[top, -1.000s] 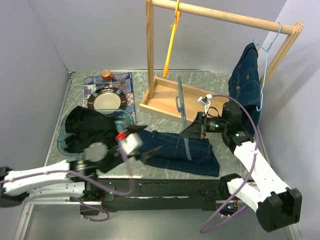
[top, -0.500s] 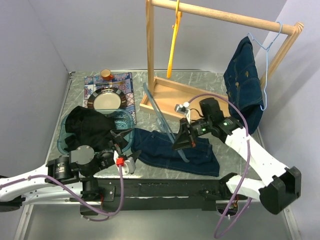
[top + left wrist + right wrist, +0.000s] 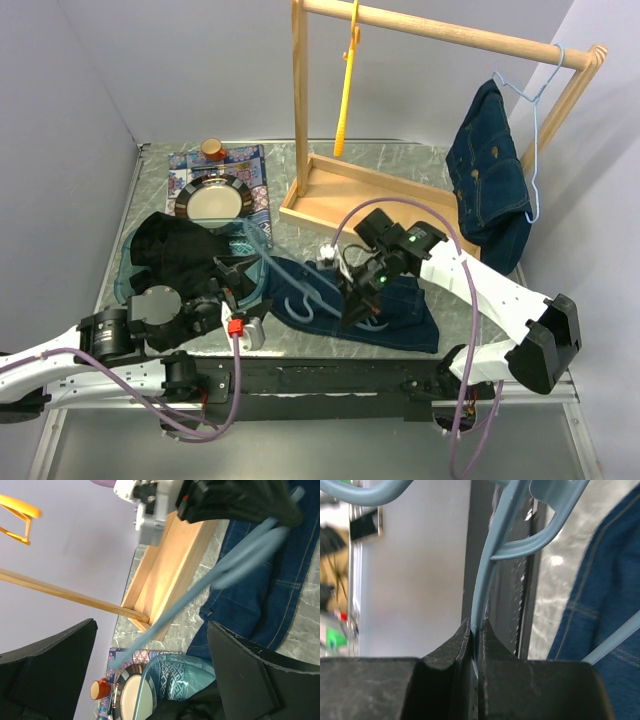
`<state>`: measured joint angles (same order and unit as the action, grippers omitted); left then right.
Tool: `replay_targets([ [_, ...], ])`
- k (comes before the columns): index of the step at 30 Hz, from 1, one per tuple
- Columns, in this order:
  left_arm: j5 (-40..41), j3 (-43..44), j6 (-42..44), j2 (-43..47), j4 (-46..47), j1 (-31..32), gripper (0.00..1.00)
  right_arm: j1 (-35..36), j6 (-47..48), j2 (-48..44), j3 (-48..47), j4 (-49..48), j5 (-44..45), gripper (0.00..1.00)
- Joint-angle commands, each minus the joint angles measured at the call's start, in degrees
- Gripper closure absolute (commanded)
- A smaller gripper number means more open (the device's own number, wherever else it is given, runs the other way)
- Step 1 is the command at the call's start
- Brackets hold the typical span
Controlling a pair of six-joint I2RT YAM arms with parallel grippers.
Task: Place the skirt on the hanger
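Note:
The denim skirt [image 3: 405, 312] lies flat on the table near the front edge. My right gripper [image 3: 353, 304] is shut on the wire of a light blue hanger [image 3: 290, 268], which slants low over the skirt's left end. The right wrist view shows the fingers [image 3: 455, 650] pinching the hanger wire [image 3: 487, 575], with the skirt [image 3: 605, 645] to the right. My left gripper [image 3: 238, 284] is open and empty, just left of the skirt beside the basket. In the left wrist view [image 3: 150, 675] the hanger [image 3: 220, 575] is blurred above the skirt [image 3: 270, 595].
A blue basket [image 3: 128, 285] of black clothes sits at the left. A plate [image 3: 213, 201] on a patterned mat and a red cup [image 3: 212, 149] lie behind it. The wooden rack [image 3: 330, 195] carries an orange hanger [image 3: 345, 90] and a denim garment [image 3: 490, 170] on a blue hanger.
My right arm has swung left and down, bringing the hanger from upright to slanting low over the skirt's left end. My left arm has drawn back toward the basket.

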<state>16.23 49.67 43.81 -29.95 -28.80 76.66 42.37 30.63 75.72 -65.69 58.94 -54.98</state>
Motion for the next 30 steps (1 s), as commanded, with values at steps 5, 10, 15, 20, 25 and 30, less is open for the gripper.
replay_targets([
  [5,-4.44,-0.89,-1.0,-4.49,-1.08,-0.37,0.01,4.03,12.78,-1.27,-4.18,12.07,3.47,1.0],
  [10,-8.05,-3.08,-1.71,-6.6,-0.13,-1.6,0.06,4.39,15.94,-2.6,-3.66,15.06,3.48,1.0],
  [15,-10.51,-3.7,-1.71,-10.56,0.23,-3.71,0.3,4.74,19.37,-2.42,-4.0,18.48,2.51,1.0],
  [20,-10.6,-3.44,-4.08,-11.62,2.69,-4.42,0.85,4.39,19.73,-4.0,-3.39,18.85,3.57,1.0],
  [25,-14.89,-1.77,-10.66,-12.05,1.29,-4.5,0.99,0.0,20.43,-5.41,-4.18,19.55,0.76,0.97],
  [30,-17.63,-3.0,-18.31,-11.44,3.74,-4.5,0.99,-5.36,16.58,-8.22,-7.77,16.92,2.42,0.56],
])
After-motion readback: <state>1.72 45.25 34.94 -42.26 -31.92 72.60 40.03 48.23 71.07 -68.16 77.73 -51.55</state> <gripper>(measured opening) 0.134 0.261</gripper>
